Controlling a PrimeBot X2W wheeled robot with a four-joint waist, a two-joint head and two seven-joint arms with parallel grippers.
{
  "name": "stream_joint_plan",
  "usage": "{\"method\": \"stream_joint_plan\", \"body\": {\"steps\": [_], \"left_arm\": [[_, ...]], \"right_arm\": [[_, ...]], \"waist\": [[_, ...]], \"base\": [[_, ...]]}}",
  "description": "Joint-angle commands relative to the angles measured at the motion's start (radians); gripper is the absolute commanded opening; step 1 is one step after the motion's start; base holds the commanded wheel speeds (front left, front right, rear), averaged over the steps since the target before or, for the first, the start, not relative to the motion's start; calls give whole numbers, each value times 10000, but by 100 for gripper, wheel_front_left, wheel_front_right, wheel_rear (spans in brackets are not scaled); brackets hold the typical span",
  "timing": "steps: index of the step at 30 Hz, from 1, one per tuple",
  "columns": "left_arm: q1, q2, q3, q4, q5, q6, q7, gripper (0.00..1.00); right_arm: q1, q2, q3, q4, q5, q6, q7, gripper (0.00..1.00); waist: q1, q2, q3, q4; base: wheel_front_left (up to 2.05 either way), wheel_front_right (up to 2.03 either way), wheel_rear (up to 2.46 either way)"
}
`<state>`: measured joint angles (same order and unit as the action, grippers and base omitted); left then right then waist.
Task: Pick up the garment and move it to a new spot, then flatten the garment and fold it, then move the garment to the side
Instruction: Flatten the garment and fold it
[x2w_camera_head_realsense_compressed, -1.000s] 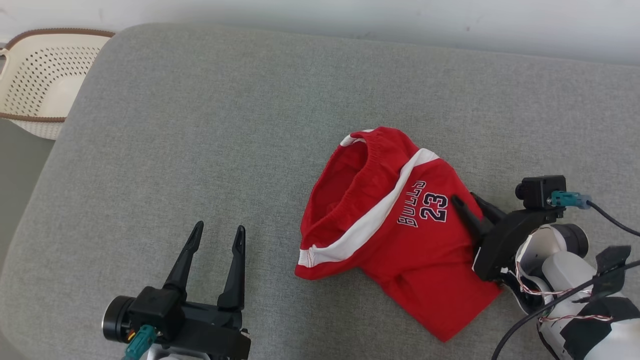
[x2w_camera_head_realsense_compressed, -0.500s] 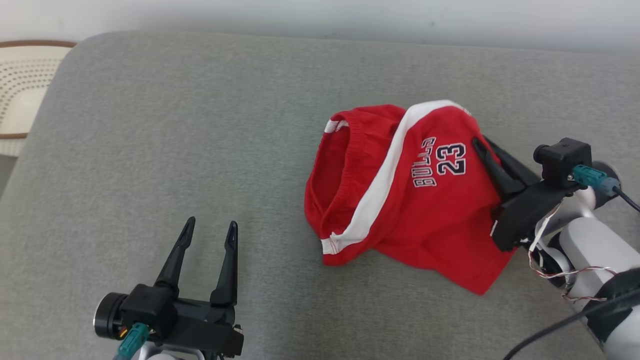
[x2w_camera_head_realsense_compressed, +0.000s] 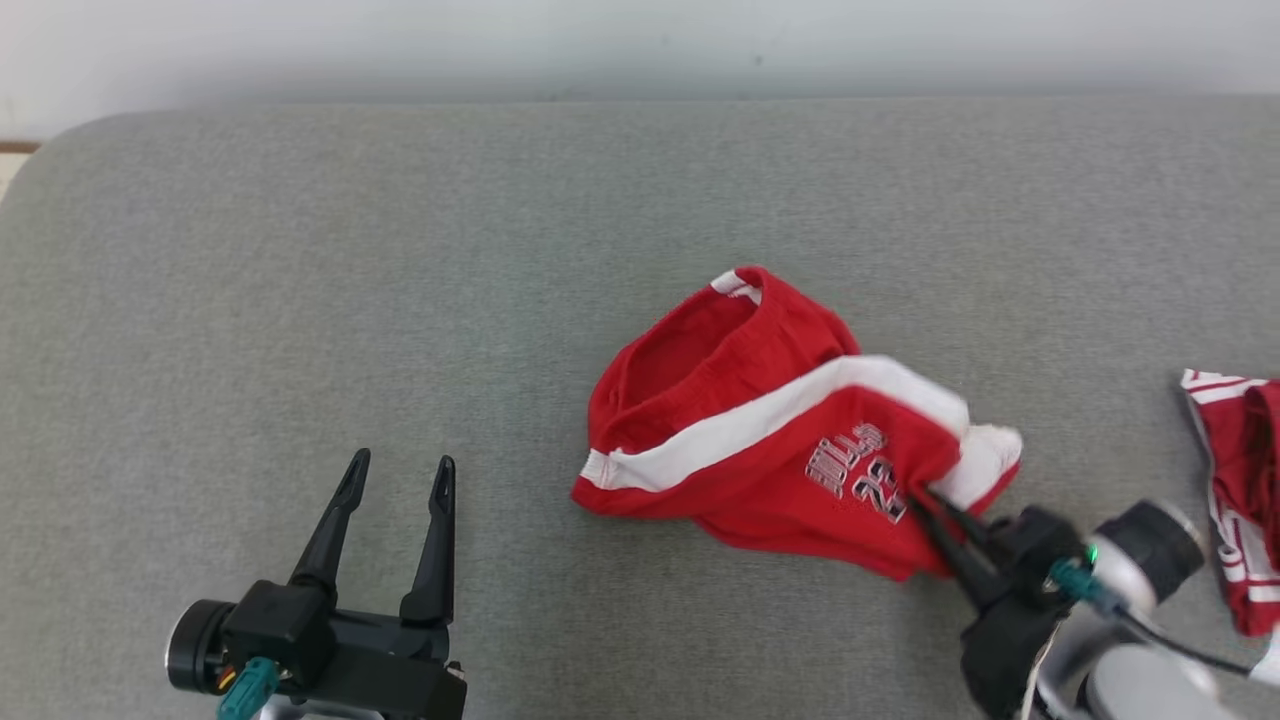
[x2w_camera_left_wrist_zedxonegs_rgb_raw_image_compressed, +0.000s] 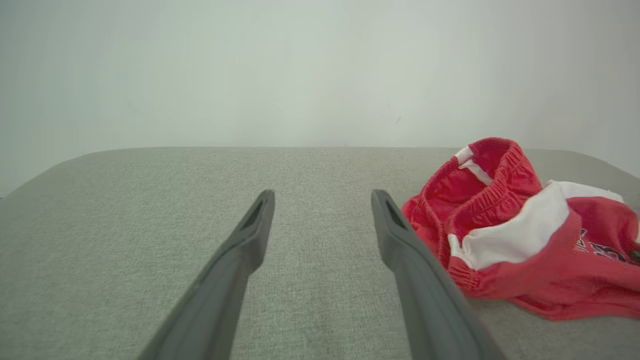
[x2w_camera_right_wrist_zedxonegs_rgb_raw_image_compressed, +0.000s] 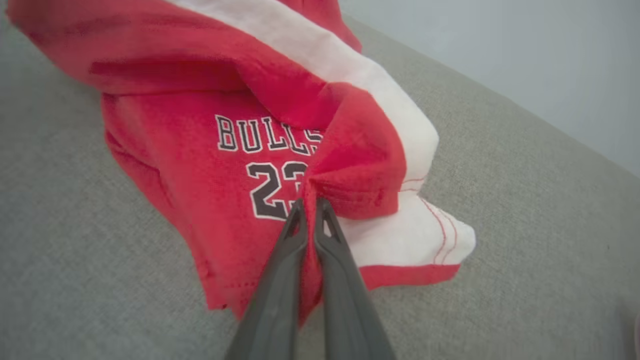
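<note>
The garment (x2w_camera_head_realsense_compressed: 760, 440) is a pair of red shorts with a white side stripe and "BULLS 23" print, bunched on the grey cushion; it also appears at the right of the left wrist view (x2w_camera_left_wrist_zedxonegs_rgb_raw_image_compressed: 520, 235). My right gripper (x2w_camera_head_realsense_compressed: 925, 500) is shut on a pinched fold of its red fabric beside the number, and the right wrist view shows the pinch up close (x2w_camera_right_wrist_zedxonegs_rgb_raw_image_compressed: 310, 202). My left gripper (x2w_camera_head_realsense_compressed: 400, 468) stands open at the lower left, well clear of the shorts, with nothing between its fingers (x2w_camera_left_wrist_zedxonegs_rgb_raw_image_compressed: 250, 235).
A second red and white striped piece of clothing (x2w_camera_head_realsense_compressed: 1240, 480) lies at the right edge of the grey cushion (x2w_camera_head_realsense_compressed: 300, 300). A pale wall runs behind the cushion's far edge.
My right gripper has shut on the shorts and dragged the pinched fabric toward me, rumpling them. The camera has turned right, so the basket has almost left the picture. The left gripper stays open.
</note>
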<state>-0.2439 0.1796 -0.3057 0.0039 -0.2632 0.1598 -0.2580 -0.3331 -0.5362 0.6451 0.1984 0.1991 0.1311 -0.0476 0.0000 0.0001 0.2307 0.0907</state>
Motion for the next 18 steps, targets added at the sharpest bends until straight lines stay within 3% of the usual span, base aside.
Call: {"method": "stream_joint_plan", "body": {"steps": [1, 8, 9, 10, 11, 12, 18], "left_arm": [[163, 80, 16, 22, 16, -30, -72, 100], [148, 182, 24, 8, -32, 16, 22, 100], [156, 193, 32, 5, -48, 28, 37, 100], [180, 200, 30, 0, -51, 44, 43, 100], [207, 208, 21, -9, -58, 61, 57, 100], [226, 215, 18, -14, -65, 81, 55, 100], [381, 306, 81, -96, -127, 174, 97, 100]], "right_arm": [[185, 70, -29, -87, -199, -7, 67, 0], [1278, 542, -201, -279, -242, -7, 436, 0], [1434, 634, -239, -258, -175, -7, 500, 17], [1582, 740, -291, -264, -80, -7, 520, 42], [1716, 872, -404, -303, 34, -7, 478, 81], [1838, 989, -548, -347, 125, -7, 430, 100], [2869, 1854, -2157, -1377, 592, -7, 195, 100]], "waist": [[0, -1, -87, -181], [0, -1, -171, -384], [0, -1, -185, -404], [0, -1, -206, -416], [0, -1, -223, -420], [0, -1, -248, -421], [0, -1, -436, -467]], "base": [[0, 0, 0], [0, 0, 0], [0, 0, 0], [0, 0, 0], [0, 0, 0], [0, 0, 0], [0, 0, 0]]}}
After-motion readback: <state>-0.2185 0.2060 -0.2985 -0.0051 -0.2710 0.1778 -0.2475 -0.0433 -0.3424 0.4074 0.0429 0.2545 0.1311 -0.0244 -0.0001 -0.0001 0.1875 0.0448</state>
